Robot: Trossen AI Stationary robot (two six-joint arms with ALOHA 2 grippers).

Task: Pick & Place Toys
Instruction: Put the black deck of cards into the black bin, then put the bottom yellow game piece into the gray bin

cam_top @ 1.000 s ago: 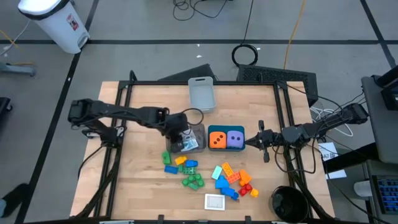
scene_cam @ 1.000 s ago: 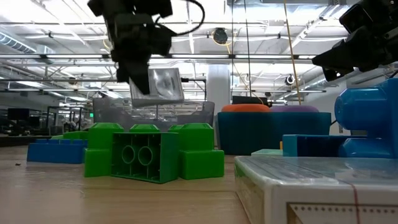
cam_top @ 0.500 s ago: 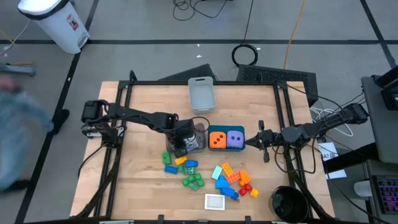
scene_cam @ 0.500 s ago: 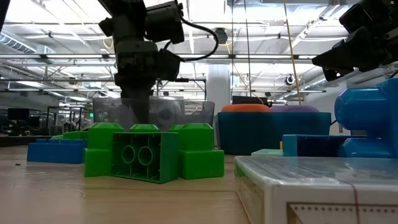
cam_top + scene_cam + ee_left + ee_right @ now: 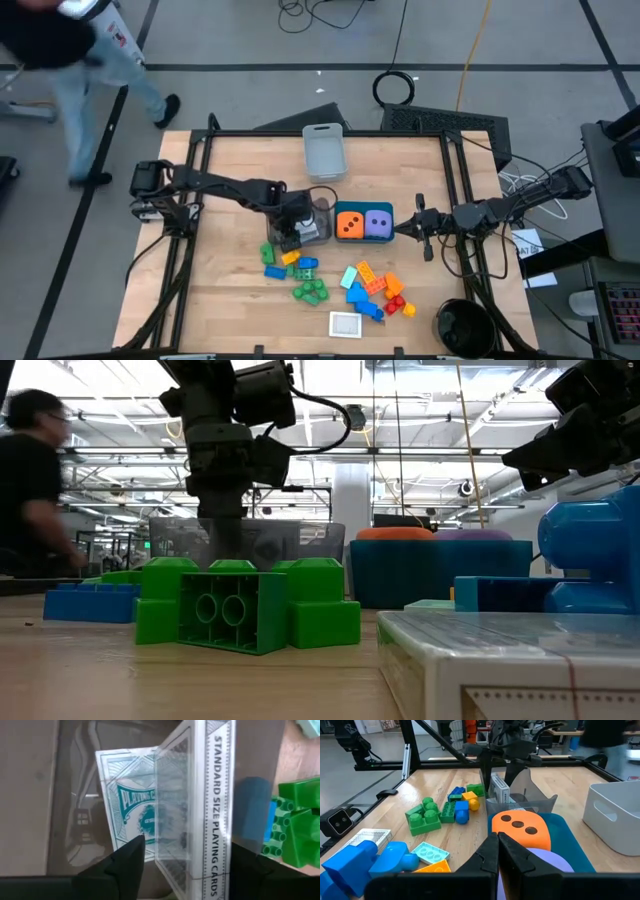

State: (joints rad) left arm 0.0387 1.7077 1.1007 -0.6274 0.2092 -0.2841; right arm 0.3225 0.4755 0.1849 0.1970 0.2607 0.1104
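My left gripper [image 5: 288, 238] reaches down into a clear bin [image 5: 316, 222] at the table's middle. It is open, with a clear-cased playing-card box [image 5: 200, 810] standing on edge between its fingers. A second card deck [image 5: 125, 805] leans behind that box in the bin. The box also shows from the right wrist [image 5: 497, 789]. My right gripper [image 5: 402, 229] hovers shut and level beside a teal bin [image 5: 362, 238], which holds an orange die [image 5: 520, 827] and a purple die [image 5: 547, 862]. Loose bricks [image 5: 372, 285] lie near the front edge. My left gripper comes from above, slanting down, with a finger on each side of the card box. One finger [image 5: 127, 865] stands clear of the box's broad face. Whether the other finger [image 5: 250, 867] touches the printed narrow side [image 5: 220, 845], I cannot tell.
A pale grey bin [image 5: 324, 150] stands at the far edge. Green and blue bricks [image 5: 308, 290] lie just in front of the clear bin. A flat white card box [image 5: 346, 323] lies at the front. A person [image 5: 35, 490] walks beyond the table's left side.
My left gripper has gone down into the clear bin with the card box, which was held above the bin's rim and now stands inside it. A person has walked into view past the table's far left corner.
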